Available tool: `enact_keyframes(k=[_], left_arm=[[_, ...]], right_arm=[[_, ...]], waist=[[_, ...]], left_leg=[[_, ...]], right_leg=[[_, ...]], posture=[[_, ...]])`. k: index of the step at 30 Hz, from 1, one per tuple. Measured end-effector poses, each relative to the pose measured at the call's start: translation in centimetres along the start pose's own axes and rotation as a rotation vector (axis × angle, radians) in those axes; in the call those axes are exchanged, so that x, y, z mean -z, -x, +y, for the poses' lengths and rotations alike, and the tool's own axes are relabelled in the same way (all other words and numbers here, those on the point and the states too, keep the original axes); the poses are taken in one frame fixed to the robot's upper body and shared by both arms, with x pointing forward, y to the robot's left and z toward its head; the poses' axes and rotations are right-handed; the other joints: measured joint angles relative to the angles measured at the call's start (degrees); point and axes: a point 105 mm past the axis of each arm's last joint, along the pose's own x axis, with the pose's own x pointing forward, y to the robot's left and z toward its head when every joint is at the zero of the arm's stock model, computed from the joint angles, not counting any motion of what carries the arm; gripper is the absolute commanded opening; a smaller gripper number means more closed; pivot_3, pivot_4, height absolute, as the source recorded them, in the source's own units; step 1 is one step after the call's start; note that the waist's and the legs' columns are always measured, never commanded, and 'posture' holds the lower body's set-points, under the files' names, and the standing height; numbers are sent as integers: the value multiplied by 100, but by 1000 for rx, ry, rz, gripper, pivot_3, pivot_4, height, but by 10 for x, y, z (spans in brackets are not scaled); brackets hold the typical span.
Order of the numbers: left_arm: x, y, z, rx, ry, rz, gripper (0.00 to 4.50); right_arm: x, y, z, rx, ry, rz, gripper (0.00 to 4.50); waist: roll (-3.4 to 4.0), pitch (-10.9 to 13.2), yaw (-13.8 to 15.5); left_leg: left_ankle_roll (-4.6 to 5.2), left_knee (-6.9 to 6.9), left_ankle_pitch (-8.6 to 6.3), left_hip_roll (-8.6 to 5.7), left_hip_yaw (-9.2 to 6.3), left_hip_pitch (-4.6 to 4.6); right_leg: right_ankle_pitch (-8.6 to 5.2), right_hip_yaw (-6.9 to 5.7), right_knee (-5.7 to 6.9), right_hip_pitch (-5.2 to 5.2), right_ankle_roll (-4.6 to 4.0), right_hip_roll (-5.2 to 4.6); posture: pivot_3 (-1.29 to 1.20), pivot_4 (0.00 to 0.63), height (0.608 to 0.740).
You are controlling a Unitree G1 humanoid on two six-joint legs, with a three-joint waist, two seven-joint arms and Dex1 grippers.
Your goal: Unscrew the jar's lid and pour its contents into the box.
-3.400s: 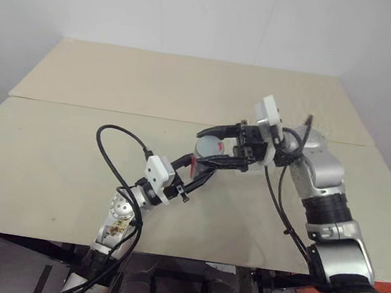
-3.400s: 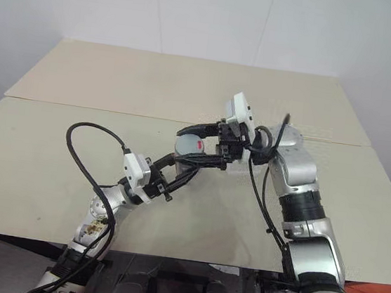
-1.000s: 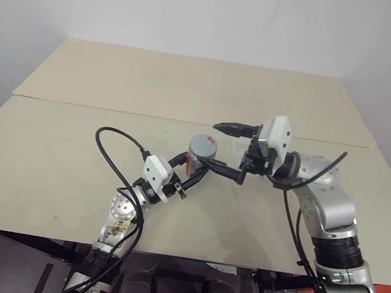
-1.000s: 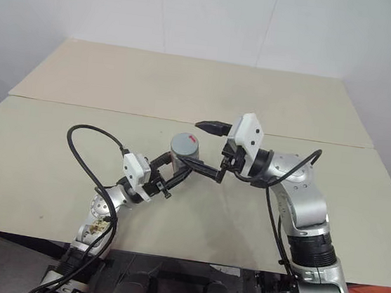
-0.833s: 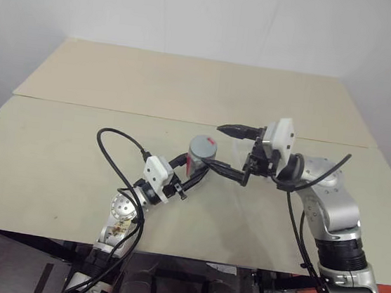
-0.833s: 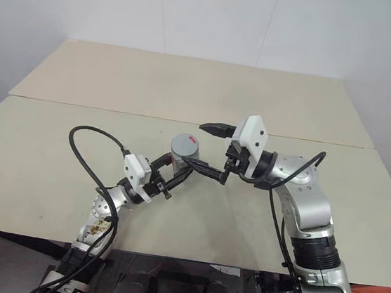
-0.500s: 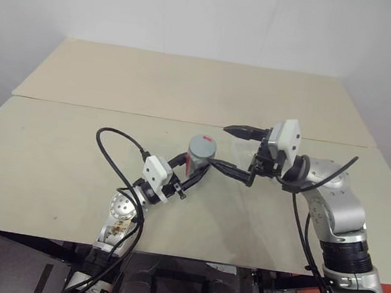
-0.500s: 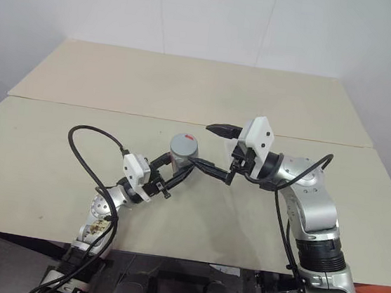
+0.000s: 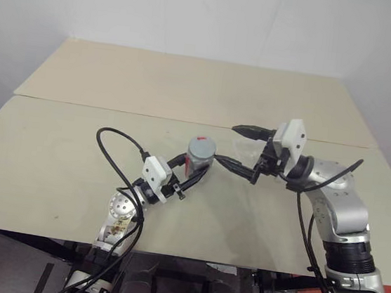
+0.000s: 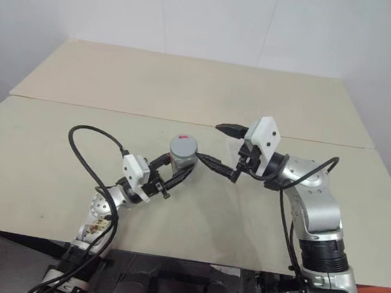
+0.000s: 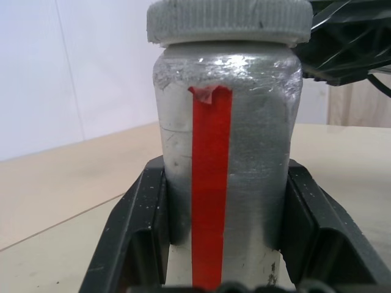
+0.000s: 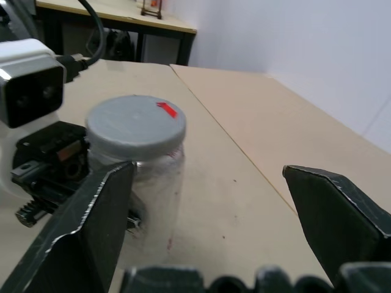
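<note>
The jar (image 9: pixel 200 157) is upright in the air above the middle of the table (image 9: pixel 53 151), and the left gripper (image 9: pixel 194 174) has it clamped, one black finger pressed to each side of the silvery body. From the left wrist view, the red stripe (image 11: pixel 211 183) runs straight down the jar's front, squarely between the two fingers (image 11: pixel 137 235). The lid (image 9: pixel 202 146) sits on top, grey and ribbed around its edge, with a small red mark (image 12: pixel 166 110) on its flat face. Over to the right, the right gripper (image 9: pixel 239 146) hangs just beside the jar at about lid height, pointing across at it, jaws spread wide and nothing between them. Its lower finger (image 9: pixel 234 166) reaches close to the jar's side, while the upper finger (image 9: pixel 252 131) sits higher and farther out, clear of the lid. In the right wrist view, the jar is off to one side, partly behind one of that gripper's fingertips (image 12: pixel 82 229) rather than in the gap. A black cable (image 9: pixel 114 148) loops up from the left arm over the tabletop.
</note>
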Motion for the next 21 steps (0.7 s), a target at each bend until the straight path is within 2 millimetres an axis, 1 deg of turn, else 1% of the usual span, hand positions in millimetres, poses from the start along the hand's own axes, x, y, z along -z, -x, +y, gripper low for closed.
enact_keyframes(k=[3,7,9,11,12,15,18,21], left_arm=[[0,0,0,1,1,-1,1975],[0,-1,0,0,2,-3,1975],[0,-1,0,-2,2,-3,1975],[0,-1,0,-5,2,-2,1975],[0,-1,0,-6,3,-3,1975],[0,-2,-1,-7,7,-7,1975],[0,-3,-2,-6,8,-8,1975],[1,-2,-2,-6,9,-5,1975]], right_arm=[[1,2,0,3,3,8,4479],[5,10,9,-34,-7,44,4479],[2,14,17,-67,-10,56,4479],[-5,14,25,-98,-14,40,4479],[-10,12,32,-110,-13,21,4479],[-22,0,41,-96,-32,-40,4479],[-23,-15,50,-78,-73,-75,4479],[-26,-30,50,-19,-86,-103,4479]], waist=[[0,0,5],[0,0,21],[0,0,22],[0,0,19],[0,0,12],[0,0,-12],[0,0,-10],[0,0,-10]], left_leg=[[0,0,0,0,0,0],[0,0,0,-1,0,-1],[0,0,0,0,-1,-1],[0,0,0,0,-3,-1],[0,-1,0,1,-3,-1],[0,0,0,2,-4,0],[0,1,0,2,-4,0],[0,2,0,1,-3,-1]], right_leg=[[0,0,0,0,0,0],[0,0,-2,0,0,-1],[0,0,-1,0,0,-1],[0,0,-1,0,0,0],[0,0,-1,0,0,1],[0,0,1,0,0,3],[0,0,2,0,0,3],[0,0,2,-1,0,3]], posture=[[0,150,740],[0,150,740],[0,150,740],[0,150,740],[0,150,740],[0,150,740],[0,150,740],[0,150,740]])
